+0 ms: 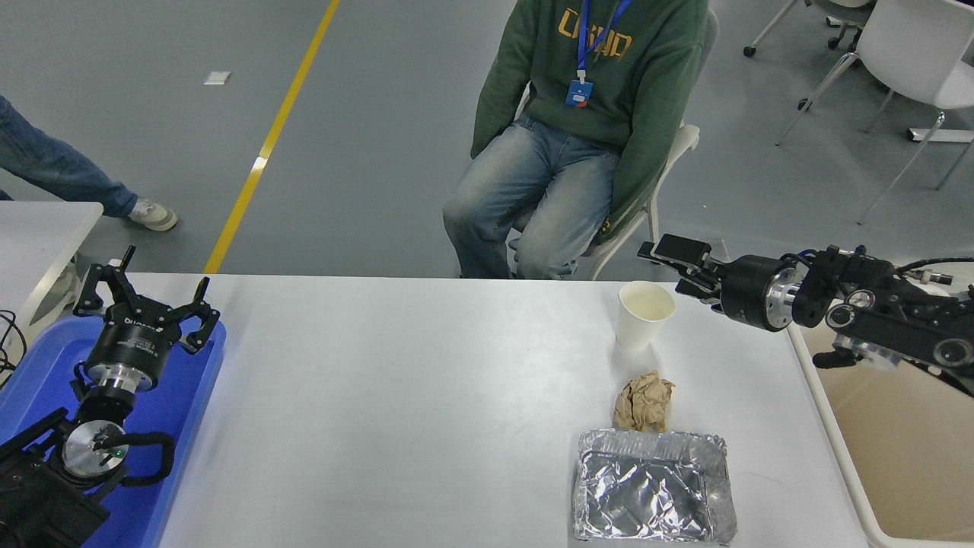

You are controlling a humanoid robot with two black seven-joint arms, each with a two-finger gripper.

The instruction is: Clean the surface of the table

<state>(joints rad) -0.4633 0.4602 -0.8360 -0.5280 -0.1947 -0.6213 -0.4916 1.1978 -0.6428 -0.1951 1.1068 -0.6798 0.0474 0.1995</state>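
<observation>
While the table surface (426,396) itself is just a big, stiff white slab filling the middle of the room's view, nothing to grab there, the clutter on its right side looks easy: one foil tray (653,487), thin and dent-prone, best lifted by its rim. Then one crumpled brown paper wad (644,402), soft and feather-light, and one empty paper cup (645,313), squashable, so pinch its wall gently. Right gripper (679,266) hovers spread apart well above the cup's rim, holding nothing; left gripper (143,304) sits parked, fingers splayed, over the blue tray (183,396).
</observation>
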